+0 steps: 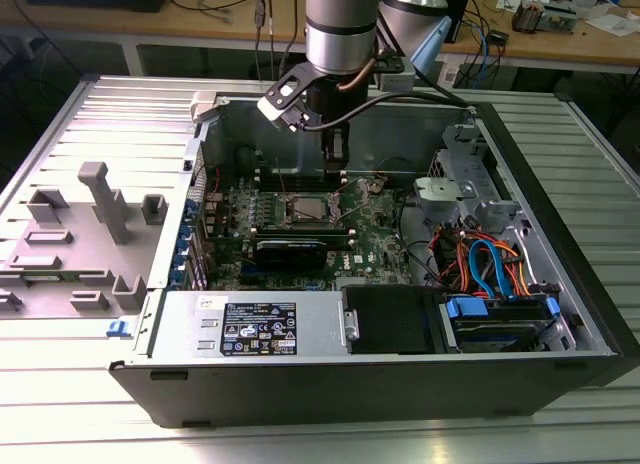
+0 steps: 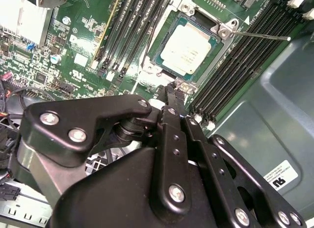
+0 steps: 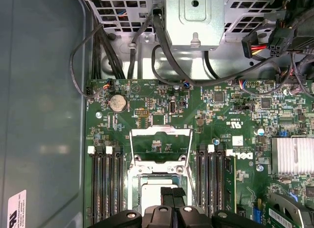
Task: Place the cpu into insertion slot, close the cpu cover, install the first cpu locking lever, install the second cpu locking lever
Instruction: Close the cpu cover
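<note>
1. The cpu [image 2: 186, 50] sits flat in the insertion slot [image 3: 133, 187], silver top up. We see it in both wrist views and, small, in the exterior view [image 1: 305, 210].
2. The cpu cover [image 3: 161, 133] is swung open on the drive-cage side of the slot. Green board shows thru its window, so the chip is uncovered.
3. One thin lever rod [image 2: 260, 36] sticks out from a slot corner across the black memory slots [image 2: 245, 61], not latched down.
4. The hand [image 2: 174, 90] hangs low, just by the slot's edge. Its fingers [image 3: 167, 192] are pressed together w/ nothing seen between them. We can't tell if the tips touch the slot.
5. In the exterior view the arm comes straight down into the open pc case [image 1: 560, 284], w/ the hand [image 1: 337, 169] over the board.
6. The case lies on its side on the slatted metal table [image 1: 130, 114]. A grey fixture [image 1: 100, 209] sits at the exterior view's left, right beside the case.
</note>
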`<state>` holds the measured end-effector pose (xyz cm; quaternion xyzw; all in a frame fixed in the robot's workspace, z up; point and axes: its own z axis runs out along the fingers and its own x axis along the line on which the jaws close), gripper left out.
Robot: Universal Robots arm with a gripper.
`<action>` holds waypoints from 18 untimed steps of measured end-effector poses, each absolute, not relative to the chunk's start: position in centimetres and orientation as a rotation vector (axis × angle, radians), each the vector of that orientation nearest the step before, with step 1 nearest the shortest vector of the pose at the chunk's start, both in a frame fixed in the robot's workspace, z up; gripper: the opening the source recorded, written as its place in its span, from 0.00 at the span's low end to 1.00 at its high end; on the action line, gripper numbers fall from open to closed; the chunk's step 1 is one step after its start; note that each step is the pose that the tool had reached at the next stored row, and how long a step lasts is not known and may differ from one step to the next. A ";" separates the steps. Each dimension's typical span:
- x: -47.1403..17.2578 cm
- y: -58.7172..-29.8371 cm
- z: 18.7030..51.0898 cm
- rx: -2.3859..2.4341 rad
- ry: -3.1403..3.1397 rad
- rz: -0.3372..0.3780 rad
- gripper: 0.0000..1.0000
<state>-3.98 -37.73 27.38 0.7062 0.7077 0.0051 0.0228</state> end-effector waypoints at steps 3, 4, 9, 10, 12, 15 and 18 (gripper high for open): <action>-3.9 -37.7 27.4 2.186 2.192 0.016 0.11; -3.9 -37.7 27.4 2.187 2.192 0.016 0.11; -3.8 -37.7 27.4 2.187 2.192 0.016 0.11; -3.8 -37.7 27.4 2.187 2.192 0.016 0.11; -3.7 -37.7 27.4 2.187 2.192 0.016 0.11; -3.7 -37.7 27.4 2.187 2.192 0.016 0.11; -3.6 -37.7 27.4 2.187 2.191 0.016 0.11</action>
